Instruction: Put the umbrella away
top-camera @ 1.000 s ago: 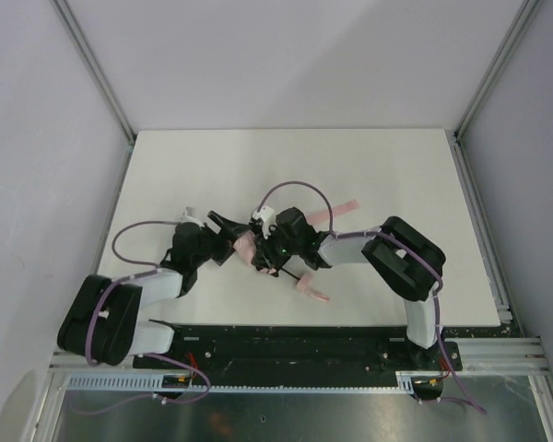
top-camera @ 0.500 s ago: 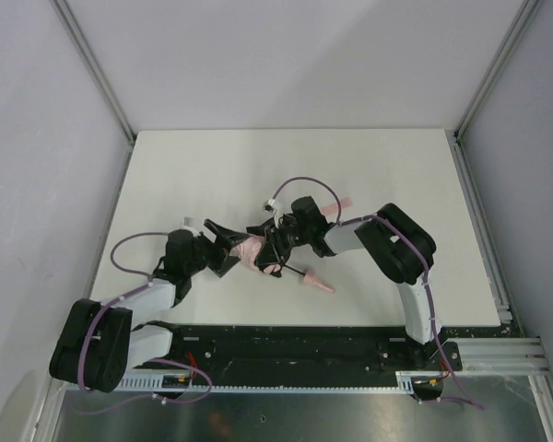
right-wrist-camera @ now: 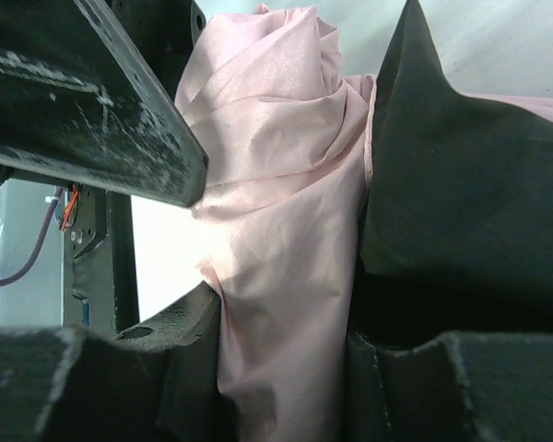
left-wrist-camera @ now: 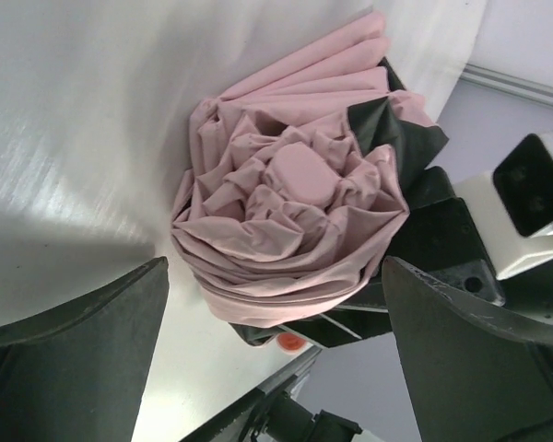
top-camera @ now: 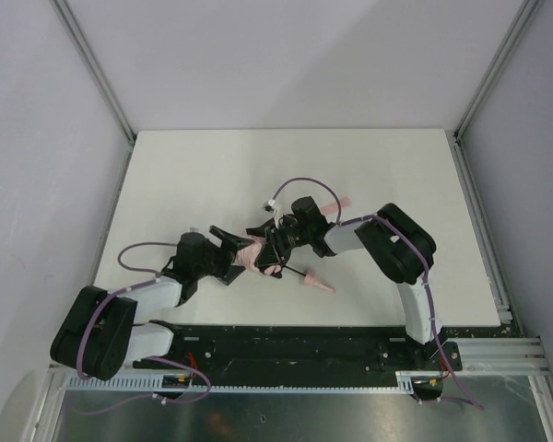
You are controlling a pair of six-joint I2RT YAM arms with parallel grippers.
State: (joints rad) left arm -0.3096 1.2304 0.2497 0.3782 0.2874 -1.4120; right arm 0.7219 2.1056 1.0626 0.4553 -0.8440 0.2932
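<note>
The umbrella (top-camera: 251, 255) lies low over the white table, its pale pink fabric bunched and folded. Its black shaft ends in the pink handle (top-camera: 316, 284), nearer the front edge. My right gripper (top-camera: 269, 250) is shut on the fabric bundle (right-wrist-camera: 286, 276), which fills the gap between its fingers. My left gripper (top-camera: 235, 250) is open, with a finger on each side of the umbrella's crumpled top end (left-wrist-camera: 295, 184) and a gap to both. A thin pink strip (top-camera: 336, 205), perhaps the strap, sticks out behind the right wrist.
The white table (top-camera: 396, 175) is enclosed by grey walls and aluminium rails (top-camera: 484, 212) on three sides. Both arms' purple cables (top-camera: 300, 184) loop above the grippers. The black base rail (top-camera: 295, 336) runs along the near edge.
The left gripper has moved slightly toward the near edge and down, still at the umbrella's top, and its jaws have stayed wide open. The right arm shifted slightly with the umbrella early on, then held still.
</note>
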